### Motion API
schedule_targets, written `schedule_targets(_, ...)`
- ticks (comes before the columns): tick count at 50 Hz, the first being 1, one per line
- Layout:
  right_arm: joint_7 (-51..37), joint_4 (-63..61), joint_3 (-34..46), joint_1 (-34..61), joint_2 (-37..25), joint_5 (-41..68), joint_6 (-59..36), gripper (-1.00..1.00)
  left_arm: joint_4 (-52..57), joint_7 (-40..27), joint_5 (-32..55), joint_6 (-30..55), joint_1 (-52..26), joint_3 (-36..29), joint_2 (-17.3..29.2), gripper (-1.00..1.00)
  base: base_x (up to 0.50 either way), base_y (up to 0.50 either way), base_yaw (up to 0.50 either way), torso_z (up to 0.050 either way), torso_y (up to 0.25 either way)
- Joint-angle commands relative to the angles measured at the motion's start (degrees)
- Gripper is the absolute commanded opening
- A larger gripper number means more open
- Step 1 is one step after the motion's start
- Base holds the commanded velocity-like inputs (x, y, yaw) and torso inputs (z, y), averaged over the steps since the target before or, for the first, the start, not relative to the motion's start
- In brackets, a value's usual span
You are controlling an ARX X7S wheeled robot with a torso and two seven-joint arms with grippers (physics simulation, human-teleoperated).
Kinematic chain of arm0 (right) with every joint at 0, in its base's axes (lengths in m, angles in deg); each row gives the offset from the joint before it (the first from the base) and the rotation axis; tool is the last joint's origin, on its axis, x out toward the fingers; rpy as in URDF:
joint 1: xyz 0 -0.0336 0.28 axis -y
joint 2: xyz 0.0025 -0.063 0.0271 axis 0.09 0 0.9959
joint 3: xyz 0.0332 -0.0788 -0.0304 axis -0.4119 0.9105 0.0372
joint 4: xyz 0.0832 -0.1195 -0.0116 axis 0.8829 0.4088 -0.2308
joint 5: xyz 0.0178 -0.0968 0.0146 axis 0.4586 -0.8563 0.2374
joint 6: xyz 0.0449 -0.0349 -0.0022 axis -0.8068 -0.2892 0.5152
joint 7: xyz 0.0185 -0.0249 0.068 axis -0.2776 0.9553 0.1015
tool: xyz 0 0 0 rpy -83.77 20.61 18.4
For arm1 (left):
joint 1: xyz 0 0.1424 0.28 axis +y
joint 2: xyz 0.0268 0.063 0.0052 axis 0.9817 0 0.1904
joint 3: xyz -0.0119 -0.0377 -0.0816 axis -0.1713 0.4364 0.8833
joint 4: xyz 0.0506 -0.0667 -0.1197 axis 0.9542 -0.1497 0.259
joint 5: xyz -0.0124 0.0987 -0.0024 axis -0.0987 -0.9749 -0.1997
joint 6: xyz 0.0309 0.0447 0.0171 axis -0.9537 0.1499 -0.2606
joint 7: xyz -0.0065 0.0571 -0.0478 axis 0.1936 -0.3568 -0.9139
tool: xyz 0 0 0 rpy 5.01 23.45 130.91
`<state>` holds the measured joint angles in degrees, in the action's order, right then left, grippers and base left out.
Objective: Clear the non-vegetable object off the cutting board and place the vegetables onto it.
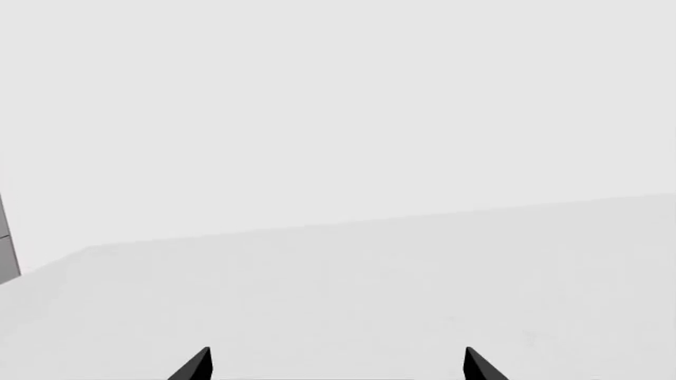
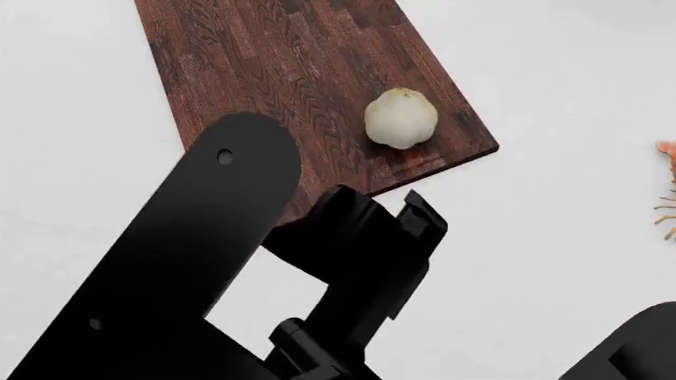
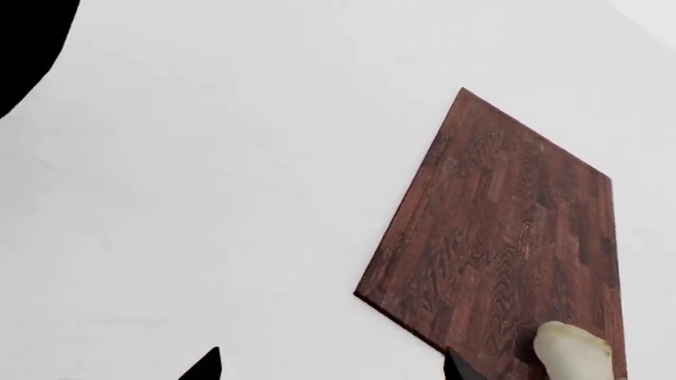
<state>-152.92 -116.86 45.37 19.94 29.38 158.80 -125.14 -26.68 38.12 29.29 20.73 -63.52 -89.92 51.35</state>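
Near the cutting board's (image 2: 296, 71) corner rests the pale bulb (image 2: 400, 117), round, faintly lobed, cream-white, just beyond the left gripper (image 2: 385, 207) in the head view, apart from it. Lies flat on the white table (image 2: 549, 261), dark reddish-brown wood in parquet strips, rectangular. Off the board, well to the right at the picture's edge, shows the shrimp (image 2: 666, 190), orange-pink with thin tan legs, cut off by the frame. From the left wrist, two black fingertips (image 1: 195, 366) set wide apart, nothing between. From the right wrist, the right gripper (image 3: 332, 366) likewise spread, bulb beside one tip, not held.
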Motion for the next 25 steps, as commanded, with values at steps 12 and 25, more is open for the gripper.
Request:
schedule_targets(12, -1.0, -3.8, 1.9, -1.1, 7.3, 4.8, 9.1, 1.0, -0.3, 0.1, 0.1, -0.3, -0.2, -0.3, 0.3, 1.0, 0.0, 0.0, 0.0, 0.0, 0.0)
schedule_targets(25, -2.9, -5.5, 2.9, 4.5, 10.6, 12.2, 13.7, 1.0, 0.3, -0.1, 0.1, -0.7, 1.1, -0.5, 0.2, 1.0, 0.0, 0.0, 0.0, 0.0, 0.0)
